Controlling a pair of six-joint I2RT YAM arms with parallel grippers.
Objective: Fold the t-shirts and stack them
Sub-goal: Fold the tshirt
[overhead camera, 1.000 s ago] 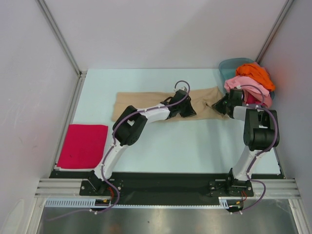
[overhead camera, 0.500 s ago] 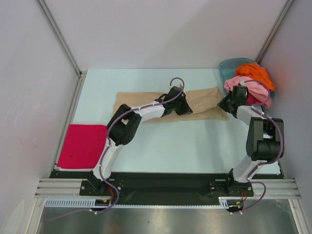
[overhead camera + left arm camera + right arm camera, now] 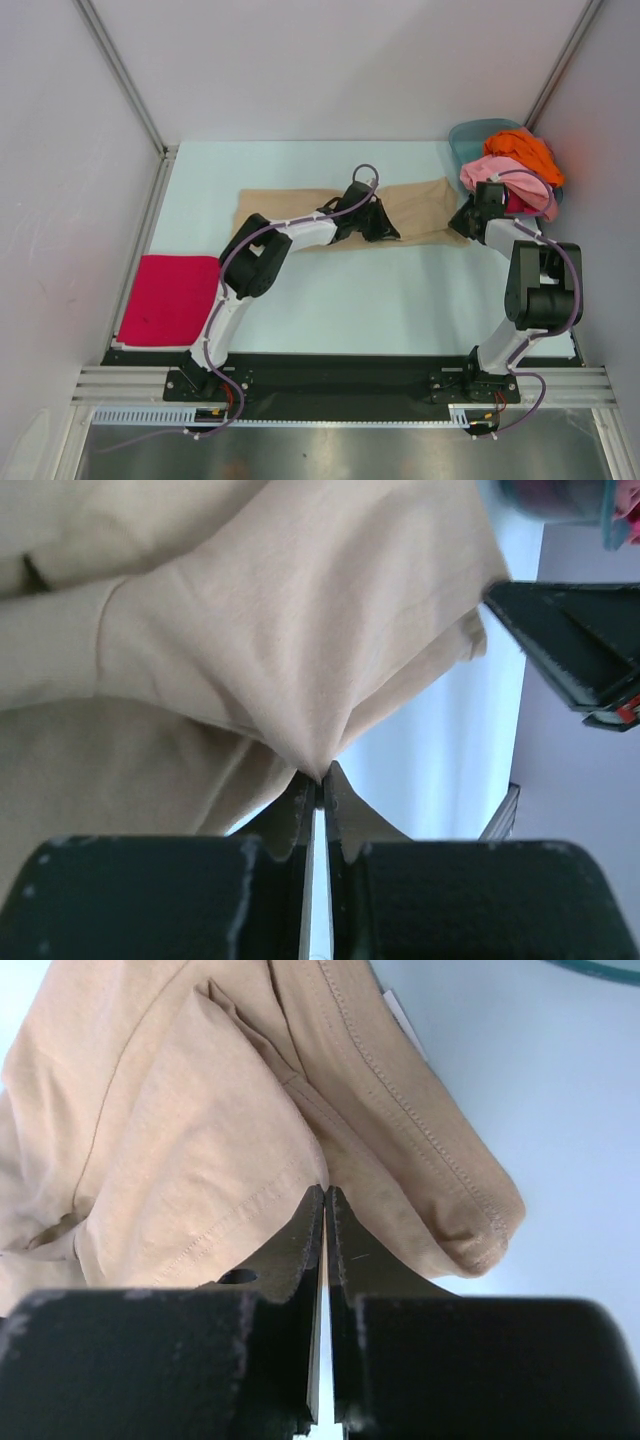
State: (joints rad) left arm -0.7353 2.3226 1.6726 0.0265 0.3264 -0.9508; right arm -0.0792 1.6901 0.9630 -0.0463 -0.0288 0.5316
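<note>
A large tan t-shirt lies in a long band across the back of the table. My left gripper is shut on a pinch of its cloth at the very fingertips. At the band's right end my right gripper is shut on a fold of the same shirt, its tips against a hem. A folded magenta-red t-shirt lies flat at the near left. Pink and orange t-shirts are heaped at the basin.
A teal basin stands in the back right corner under the heap. White walls close the table on the left, back and right. My right gripper's black fingers show in the left wrist view.
The tan shirt's band is about as wide as before. The right arm's upper part has swung to the right.
</note>
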